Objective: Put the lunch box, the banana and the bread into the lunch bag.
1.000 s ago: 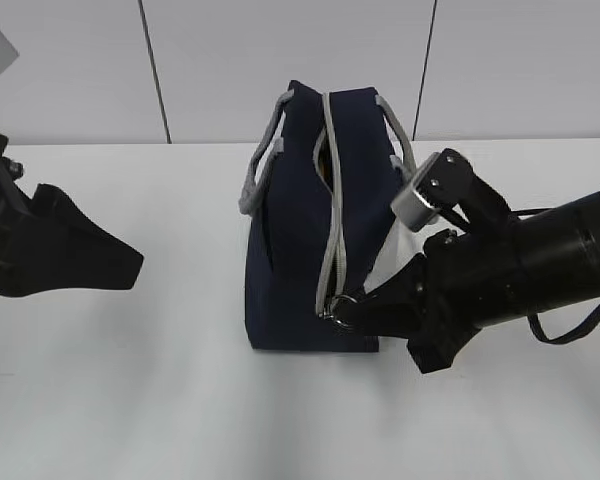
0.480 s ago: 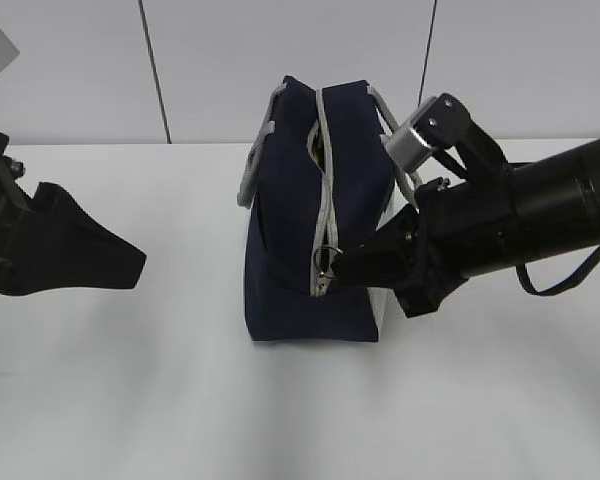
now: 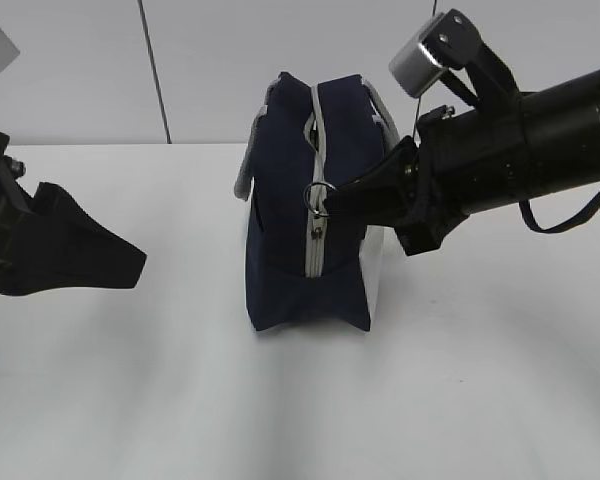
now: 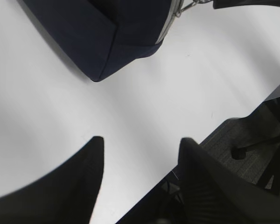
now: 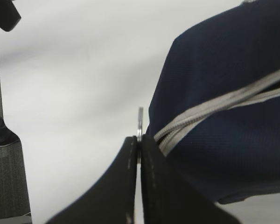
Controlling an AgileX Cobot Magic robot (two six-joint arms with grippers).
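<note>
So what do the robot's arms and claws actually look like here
Both arms are matte black. The right claw has long tapered black fingers, a silver-grey camera block on a bracket above and a loose black cable looping below. The left claw has broad, ridged black fingers.

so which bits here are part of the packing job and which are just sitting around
Part of the job:
- lunch bag
- ring pull on its zipper
- right gripper, shut on the ring pull

Just around:
- left gripper, open over bare table
- grey wall panels
</note>
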